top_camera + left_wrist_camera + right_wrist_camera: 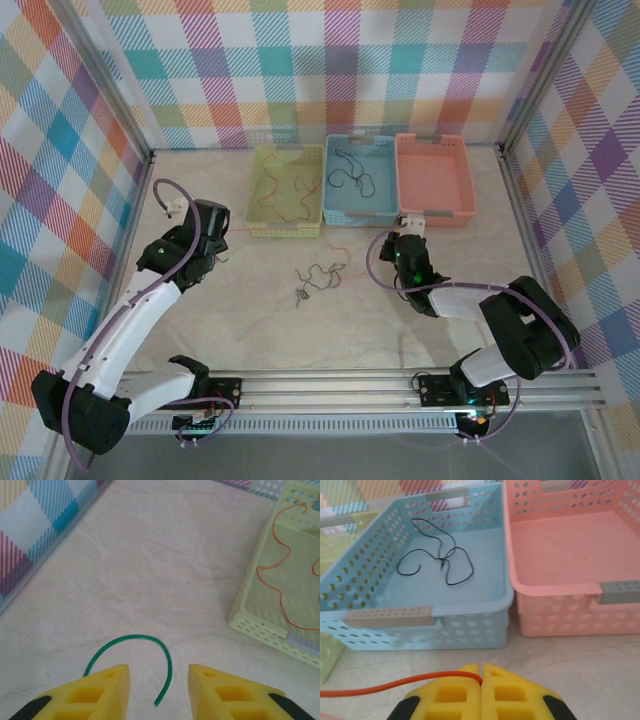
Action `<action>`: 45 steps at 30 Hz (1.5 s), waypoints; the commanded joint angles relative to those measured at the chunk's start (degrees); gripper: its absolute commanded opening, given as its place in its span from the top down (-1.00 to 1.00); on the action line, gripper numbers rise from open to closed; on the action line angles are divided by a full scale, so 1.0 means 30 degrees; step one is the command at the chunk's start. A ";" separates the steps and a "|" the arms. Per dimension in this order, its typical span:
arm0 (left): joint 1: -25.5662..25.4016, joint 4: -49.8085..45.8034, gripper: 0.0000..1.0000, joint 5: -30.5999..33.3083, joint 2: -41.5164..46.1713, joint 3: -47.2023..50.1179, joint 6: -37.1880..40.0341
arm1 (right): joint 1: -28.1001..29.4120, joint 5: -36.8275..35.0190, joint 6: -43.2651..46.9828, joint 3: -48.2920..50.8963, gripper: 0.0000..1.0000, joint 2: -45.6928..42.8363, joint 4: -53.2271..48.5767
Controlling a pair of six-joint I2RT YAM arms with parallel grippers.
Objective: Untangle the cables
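- Currently at the far edge of the worktop, side by side from left to right: yellow-green basket, blue basket, pink basket.
- In the yellow-green basket: thin orange cable, lying in loose loops on the floor.
- In the blue basket: black cable, loosely coiled near the middle.
- Near the worktop centre, in front of the baskets: small cable tangle, lying flat, joined to the right gripper by a cable.
- Left gripper: reached out over the left part of the worktop, near the yellow-green basket's near-left corner, tilted down at the surface; fingers spread, gripping nothing.
- Below the left gripper: green cable, bent into an arch, one end by the left finger, the other in the gap between the fingers.
- Right gripper: low over the worktop just in front of the blue and pink baskets, aimed at the far edge; fingers pressed together, clamped on an orange-red cable.
- Long axis of the orange-red cable: roughly parallel to the far edge, running leftward from the closed fingertips.
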State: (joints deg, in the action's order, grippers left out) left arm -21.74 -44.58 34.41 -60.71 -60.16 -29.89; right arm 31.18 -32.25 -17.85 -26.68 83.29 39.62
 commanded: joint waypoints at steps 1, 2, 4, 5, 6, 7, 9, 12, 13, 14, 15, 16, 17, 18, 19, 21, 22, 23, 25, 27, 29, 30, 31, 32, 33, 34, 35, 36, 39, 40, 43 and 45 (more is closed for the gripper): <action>0.0404 -0.0898 0.28 0.1344 0.0773 -0.0046 -0.0667 | -0.0139 -0.1840 -0.0781 -0.0130 1.00 -0.0618 -0.0753; 0.0445 -0.0852 0.28 0.1312 0.1023 -0.0015 -0.0659 | -0.0167 -0.1876 -0.0833 -0.0113 1.00 -0.0611 -0.0785; 0.0452 -0.0682 0.28 0.0896 0.1281 -0.0008 -0.0516 | -0.0167 -0.1848 -0.0914 -0.0159 1.00 -0.0575 -0.0833; 0.0449 -0.0823 0.29 0.0836 0.1339 -0.0100 -0.0518 | -0.0154 -0.1848 -0.0885 -0.0219 1.00 -0.0577 -0.0940; 0.0449 -0.0927 0.29 0.0804 0.1366 -0.0170 -0.0516 | -0.0161 -0.1848 -0.0870 -0.0246 1.00 -0.0576 -0.0986; 0.0449 -0.0966 0.29 0.0760 0.1393 -0.0234 -0.0472 | -0.0154 -0.1877 -0.0877 -0.0237 1.00 -0.0589 -0.0974; 0.0449 -0.0917 0.33 0.0574 0.1426 -0.0242 -0.0329 | -0.0168 -0.1891 -0.0848 -0.0205 1.00 -0.0633 -0.0948; 0.0449 -0.0924 0.39 -0.0013 0.1397 -0.0314 -0.0184 | -0.0183 -0.1848 -0.0797 -0.0206 1.00 -0.0659 -0.0904; 0.0449 -0.1001 0.40 -0.0061 0.1383 -0.0352 -0.0174 | -0.0168 -0.1862 -0.0735 -0.0176 1.00 -0.0705 -0.0851; 0.0449 -0.1048 0.43 -0.0067 0.1440 -0.0392 -0.0175 | -0.0161 -0.1859 -0.0626 -0.0108 1.00 -0.0749 -0.0672; 0.0449 -0.1065 0.46 -0.0153 0.1469 -0.0395 -0.0174 | -0.0168 -0.1823 -0.0488 -0.0006 1.00 -0.0820 -0.0464; 0.0449 -0.1035 0.47 -0.0278 0.1534 -0.0425 -0.0140 | -0.0169 -0.1793 -0.0384 -0.0003 1.00 -0.0909 -0.0339; 0.0449 -0.0998 0.47 -0.0523 0.1542 -0.0424 -0.0113 | -0.0168 -0.1762 -0.0336 0.0009 1.00 -0.1024 -0.0360; 0.0449 -0.1084 0.46 -0.0722 0.1486 -0.0476 -0.0050 | -0.0168 -0.1672 -0.0180 0.0000 1.00 -0.1136 -0.0303; 0.0449 -0.1163 0.43 -0.1015 0.1385 -0.0552 -0.0034 | -0.0142 -0.1449 0.0097 -0.0014 1.00 -0.1307 -0.0228; 0.0449 -0.1088 0.41 -0.1805 0.1273 -0.0586 0.0151 | -0.0146 -0.0987 0.0420 -0.0043 1.00 -0.1726 -0.0270; 0.0449 -0.0986 0.40 -0.2325 0.1229 -0.0574 0.0190 | -0.0140 -0.0548 0.0736 -0.0049 1.00 -0.2020 -0.0257; 0.0448 -0.0871 0.39 -0.2813 0.1218 -0.0508 0.0257 | -0.0139 -0.0184 0.1000 -0.0071 1.00 -0.2320 -0.0241; 0.0447 -0.0353 0.36 -0.4421 0.1190 -0.0218 0.0505 | -0.0139 0.1151 0.1481 -0.0130 1.00 -0.3143 -0.0083; 0.0449 -0.0119 0.34 -0.5643 0.1111 0.0027 0.0639 | -0.0082 0.2795 0.2304 -0.0303 1.00 -0.4071 -0.0178; 0.0449 0.0044 0.33 -0.6540 0.1204 0.0291 0.0695 | -0.0059 0.3998 0.2508 -0.0508 1.00 -0.5052 -0.0497; 0.0449 0.0093 0.33 -0.6834 0.1291 0.0402 0.0678 | -0.0059 0.4627 0.2642 -0.0494 1.00 -0.5523 -0.0460; 0.0449 0.0136 0.32 -0.7166 0.1371 0.0545 0.0630 | -0.0026 0.5306 0.2850 -0.0511 1.00 -0.5870 -0.0316; 0.0463 0.0227 0.30 -0.7487 0.1467 0.0692 0.0614 | -0.0018 0.5935 0.2983 -0.0560 1.00 -0.6153 -0.0235; 0.0449 0.0340 0.26 -0.8046 0.1576 0.0873 0.0577 | -0.0033 0.6560 0.3073 -0.0591 1.00 -0.6417 -0.0105; 0.0449 0.0385 0.22 -0.8488 0.1651 0.1029 0.0488 | -0.0023 0.7212 0.3023 -0.0635 1.00 -0.6616 0.0040; 0.0449 0.0429 0.17 -0.8889 0.1766 0.1141 0.0415 | -0.0024 0.7944 0.3019 -0.0679 1.00 -0.6843 0.0271; 0.0449 0.0430 0.15 -0.9187 0.1869 0.1263 0.0417 | -0.0024 0.8497 0.3004 -0.0730 1.00 -0.6968 0.0419; 0.0449 0.0302 0.07 -0.9533 0.2319 0.1375 0.0420 | -0.0007 0.9857 0.2692 -0.1348 1.00 -0.7278 -0.0019; 0.0449 0.0232 0.05 -0.9585 0.2507 0.1413 0.0457 | 0.0011 1.0191 0.2557 -0.1504 1.00 -0.7415 -0.0108; 0.0449 0.0120 0.01 -0.9753 0.3011 0.1426 0.0583 | 0.0006 1.0885 0.2291 -0.1759 1.00 -0.7690 0.0271; 0.0449 0.0116 0.00 -0.9825 0.3136 0.1479 0.0614 | 0.0015 1.1099 0.2301 -0.2179 1.00 -0.7752 -0.0131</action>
State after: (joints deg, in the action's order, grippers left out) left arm -21.06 -44.66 6.61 -52.53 -56.38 -28.84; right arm 31.09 -2.87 -10.24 -30.11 61.28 38.02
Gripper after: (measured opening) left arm 0.499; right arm 0.067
